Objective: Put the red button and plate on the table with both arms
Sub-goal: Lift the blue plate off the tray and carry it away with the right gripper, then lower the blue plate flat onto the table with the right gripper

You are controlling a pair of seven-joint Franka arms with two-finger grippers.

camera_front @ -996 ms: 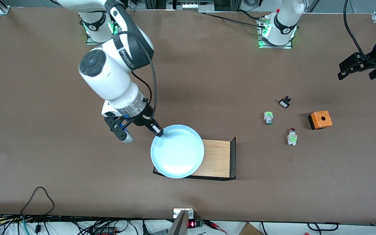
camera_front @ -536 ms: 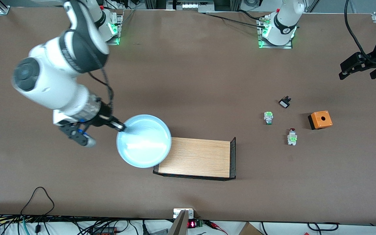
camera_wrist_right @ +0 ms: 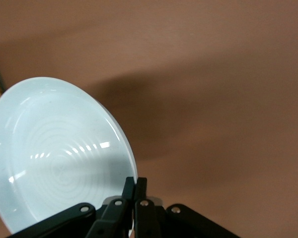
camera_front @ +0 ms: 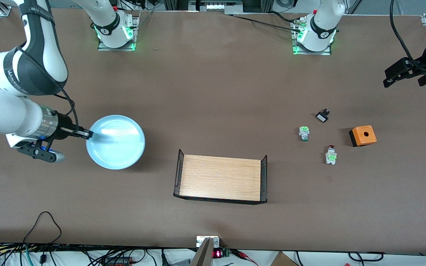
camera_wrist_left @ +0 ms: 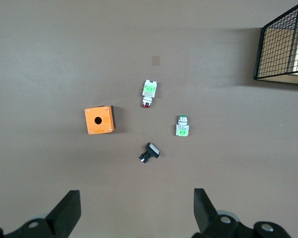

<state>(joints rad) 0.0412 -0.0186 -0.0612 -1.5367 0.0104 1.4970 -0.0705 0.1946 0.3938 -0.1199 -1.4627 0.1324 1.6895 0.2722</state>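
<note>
My right gripper (camera_front: 86, 134) is shut on the rim of the pale blue plate (camera_front: 117, 142) and holds it in the air over the brown table (camera_front: 213, 81), toward the right arm's end. The right wrist view shows the plate (camera_wrist_right: 54, 153) pinched at its rim by the fingers (camera_wrist_right: 135, 187). The red button (camera_front: 331, 154) lies on the table toward the left arm's end, beside the orange box (camera_front: 363, 135). It also shows in the left wrist view (camera_wrist_left: 148, 92). My left gripper (camera_wrist_left: 136, 213) is open and empty, high over that end of the table (camera_front: 396, 75).
A wooden tray with black mesh ends (camera_front: 220, 178) sits mid-table, nearer the front camera. A green-and-white switch (camera_front: 304, 133) and a small black part (camera_front: 322, 116) lie near the red button.
My right arm has carried the plate off the wooden tray and toward the right arm's end of the table. The left arm has stayed in place.
</note>
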